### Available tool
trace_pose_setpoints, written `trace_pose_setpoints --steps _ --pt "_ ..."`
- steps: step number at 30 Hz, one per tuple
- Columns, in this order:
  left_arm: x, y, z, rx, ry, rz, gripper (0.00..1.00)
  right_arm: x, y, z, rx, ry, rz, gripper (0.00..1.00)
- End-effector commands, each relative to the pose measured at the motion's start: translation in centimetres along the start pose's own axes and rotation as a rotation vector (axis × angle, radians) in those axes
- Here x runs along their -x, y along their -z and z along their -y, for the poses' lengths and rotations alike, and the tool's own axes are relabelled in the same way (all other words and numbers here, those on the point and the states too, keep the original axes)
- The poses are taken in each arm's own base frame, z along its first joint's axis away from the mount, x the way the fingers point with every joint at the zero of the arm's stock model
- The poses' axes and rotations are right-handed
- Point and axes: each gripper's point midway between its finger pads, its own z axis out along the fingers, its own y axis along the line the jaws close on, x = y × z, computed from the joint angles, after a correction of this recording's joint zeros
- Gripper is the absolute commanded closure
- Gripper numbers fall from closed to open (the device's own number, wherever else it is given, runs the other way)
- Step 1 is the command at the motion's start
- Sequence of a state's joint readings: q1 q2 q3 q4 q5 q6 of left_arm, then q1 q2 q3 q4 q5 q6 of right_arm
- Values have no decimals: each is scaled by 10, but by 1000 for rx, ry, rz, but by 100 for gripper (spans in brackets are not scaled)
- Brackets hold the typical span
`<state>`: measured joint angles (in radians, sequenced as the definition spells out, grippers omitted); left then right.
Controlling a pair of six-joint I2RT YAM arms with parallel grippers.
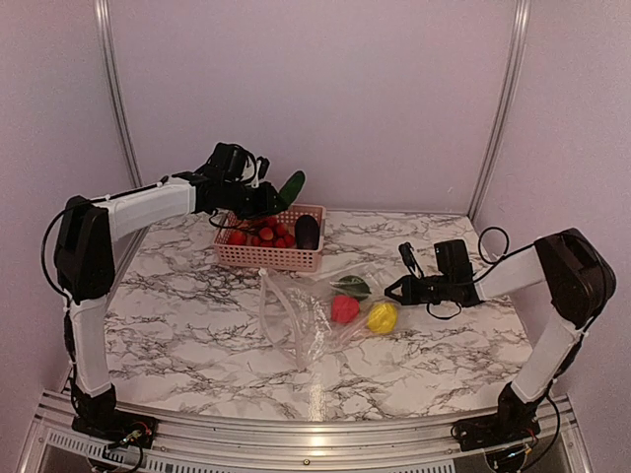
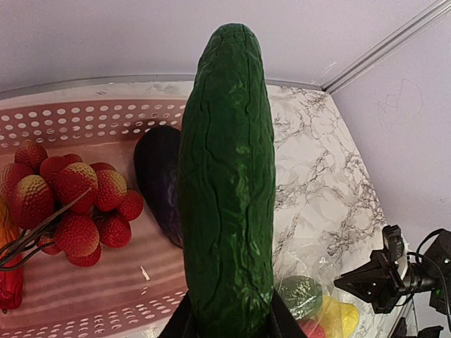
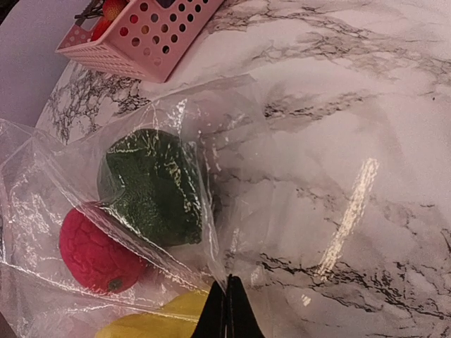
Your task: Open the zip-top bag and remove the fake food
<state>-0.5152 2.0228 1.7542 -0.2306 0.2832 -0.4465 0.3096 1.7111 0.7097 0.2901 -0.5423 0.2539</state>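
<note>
Left pincer [image 2: 229, 325] around cucumber [image 2: 229, 176]

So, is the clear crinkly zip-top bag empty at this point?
Not empty. The clear plastic bag holds a dark green piece, a red dimpled fruit and a yellow fruit under its film.

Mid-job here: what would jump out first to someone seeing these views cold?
The green cucumber fills the left wrist view, clamped in the left gripper over the pink basket, which holds a red cluster and an eggplant. Mid-table, the right gripper pinches the crinkly zip-top bag, with a red piece, a green piece and a yellow piece inside.
</note>
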Motion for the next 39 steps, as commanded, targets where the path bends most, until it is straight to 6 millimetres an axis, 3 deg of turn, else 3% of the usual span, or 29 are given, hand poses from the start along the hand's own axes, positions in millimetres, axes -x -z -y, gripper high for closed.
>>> trace_pose_setpoints --steps 1,10,16,20,26,27,35,39 --pt "-19 -31 -28 72 29 -87 84 -3 0 3 8 -8 0 100" --pt "-43 -72 -64 125 104 -152 79 -5 1 3 13 -12 3 100" --pt "-38 -71 -71 156 91 -146 54 -4 1 2 16 -9 3 100" --pt "-18 -45 -56 148 42 -84 38 -4 1 1 22 -10 2 100" --pt "-8 7 -32 102 6 -5 38 -4 3 -2 32 -14 5 100" --pt "-8 24 -23 75 3 23 38 -4 4 -2 32 -14 6 100" --pt "-94 102 -11 -12 -9 73 43 -6 7 -5 39 -16 6 100" --pt "-133 129 -6 -49 -3 74 47 -7 8 -6 40 -17 4 100"
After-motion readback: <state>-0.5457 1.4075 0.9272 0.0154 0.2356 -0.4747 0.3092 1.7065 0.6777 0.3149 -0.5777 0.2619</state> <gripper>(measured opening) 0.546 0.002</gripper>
